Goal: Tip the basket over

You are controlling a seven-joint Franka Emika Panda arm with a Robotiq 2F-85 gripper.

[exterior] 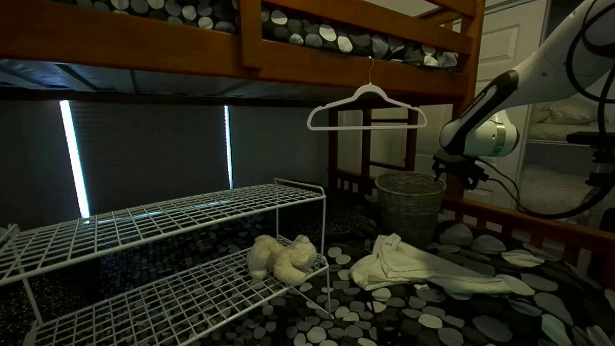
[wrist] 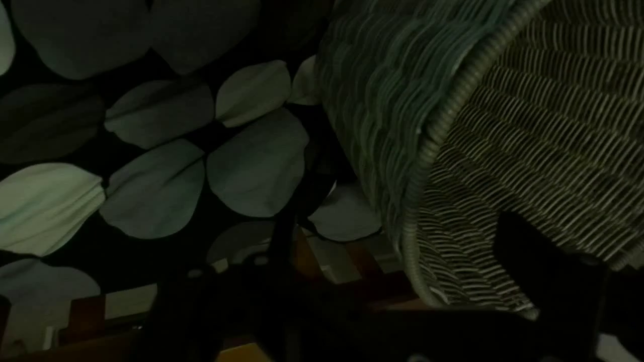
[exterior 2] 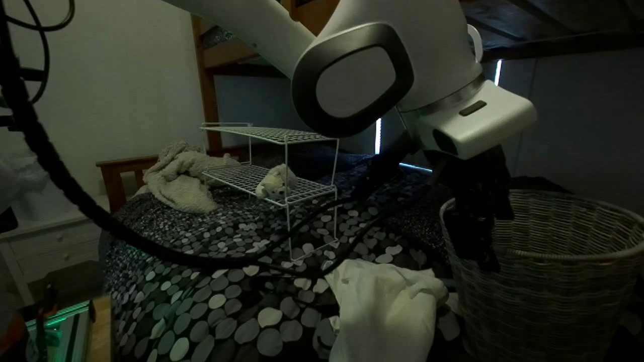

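Note:
The grey-tan woven basket (exterior: 411, 214) stands upright on the bed, and it also shows at the right in an exterior view (exterior 2: 543, 306). My gripper (exterior: 455, 181) is at the basket's rim, pointing down. In an exterior view the dark gripper (exterior 2: 495, 241) has one finger outside the wall and one over the opening. In the wrist view the basket (wrist: 382, 100) fills the right side, and its rim passes between the widely spaced fingers of my gripper (wrist: 397, 226). The fingers are open. The wrist view is dark, so contact with the wall cannot be told.
A white wire rack (exterior: 168, 211) holds a plush toy (exterior: 283, 259). A white cloth (exterior: 408, 269) lies beside the basket's base. A white hanger (exterior: 367, 127) hangs from the upper bunk's wooden rail (exterior: 307, 62). A wooden bed rail (exterior: 528, 221) runs behind the basket.

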